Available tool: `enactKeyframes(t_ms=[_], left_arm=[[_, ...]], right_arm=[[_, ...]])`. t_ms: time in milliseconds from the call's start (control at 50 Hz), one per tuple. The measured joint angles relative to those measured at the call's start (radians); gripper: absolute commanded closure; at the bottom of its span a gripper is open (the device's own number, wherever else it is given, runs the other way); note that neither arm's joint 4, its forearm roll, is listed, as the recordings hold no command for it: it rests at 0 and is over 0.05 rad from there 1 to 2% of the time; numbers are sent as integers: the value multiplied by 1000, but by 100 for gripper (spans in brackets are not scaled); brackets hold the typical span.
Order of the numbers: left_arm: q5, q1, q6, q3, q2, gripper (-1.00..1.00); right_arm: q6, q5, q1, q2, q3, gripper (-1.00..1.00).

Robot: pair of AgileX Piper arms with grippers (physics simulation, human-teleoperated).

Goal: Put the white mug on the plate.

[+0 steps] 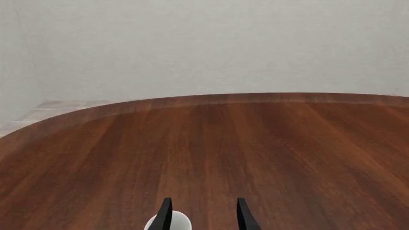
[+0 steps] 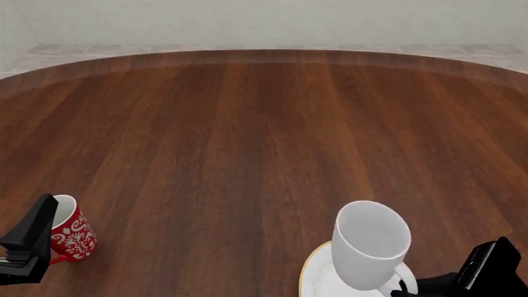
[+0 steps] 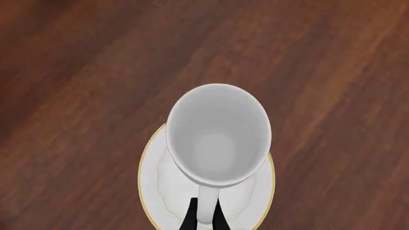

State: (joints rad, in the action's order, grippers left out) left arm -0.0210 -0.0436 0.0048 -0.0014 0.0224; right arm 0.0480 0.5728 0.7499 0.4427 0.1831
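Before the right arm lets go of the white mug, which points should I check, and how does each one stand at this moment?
1. White mug is above the plate: ok, both the front and right wrist views show it over the plate.
2. Mug sits flat on the plate: cannot tell; in the front view it looks tilted.
3. Right hand holds the mug by its handle: ok, fingers closed on it.
4. Mug is centred on the plate: cannot tell.
5. Red mug is away from the plate: ok, it stands far to the left, close to the left hand.
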Motion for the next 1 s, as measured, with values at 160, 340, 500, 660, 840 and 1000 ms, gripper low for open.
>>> enactKeyframes(t_ms=[160,340,500,660,840,1000], left_arm=[[0,0,0,0,0,-100],[0,0,0,0,0,-100],[0,0,0,0,0,-100],[0,0,0,0,0,-100],[0,0,0,0,0,-100],[0,0,0,0,0,-100]], right_arm=[[5,-23,-4,23,-20,100],[7,-62,-8,68,-39,100],[7,-95,-8,109,-49,100],[8,-112,-8,134,-53,100],[7,-106,-12,136,-52,100],[11,-97,-15,130,-50,-100]])
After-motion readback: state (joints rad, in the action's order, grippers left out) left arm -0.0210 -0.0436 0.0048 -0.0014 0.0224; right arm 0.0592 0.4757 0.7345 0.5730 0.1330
